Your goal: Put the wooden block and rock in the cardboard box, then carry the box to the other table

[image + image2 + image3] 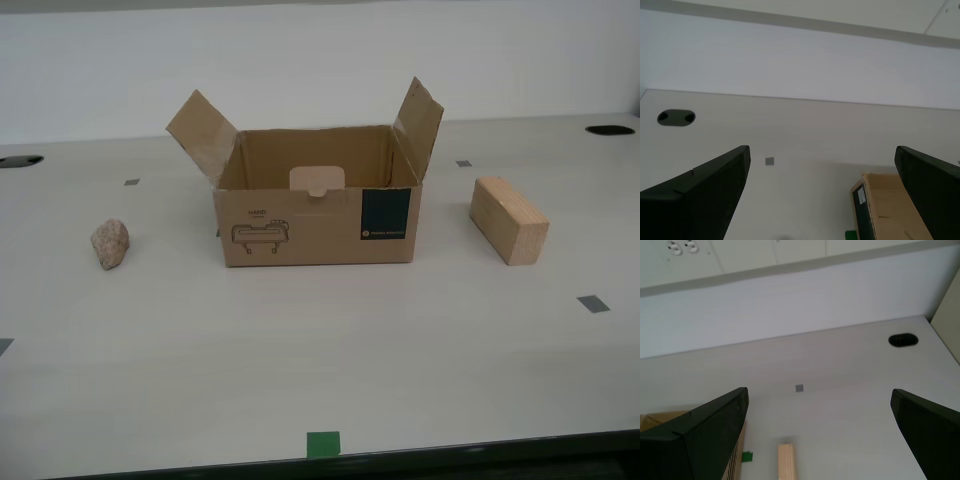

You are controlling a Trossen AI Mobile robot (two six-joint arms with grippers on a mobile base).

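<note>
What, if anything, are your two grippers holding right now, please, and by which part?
Nothing: my first gripper and my second gripper are both open and empty.

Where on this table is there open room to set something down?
The widest bare patch lies between the cardboard box and the green tape mark at the near edge. Bare gaps also separate the box from the rock and the wooden block. Nowhere is crowded.

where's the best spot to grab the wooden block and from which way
Take the wooden block across its two long side faces, near mid-length, coming down from above. It lies flat on the table, apart from the cardboard box, with free space on both long sides. My first gripper, open, has it in view and looks best placed.
</note>
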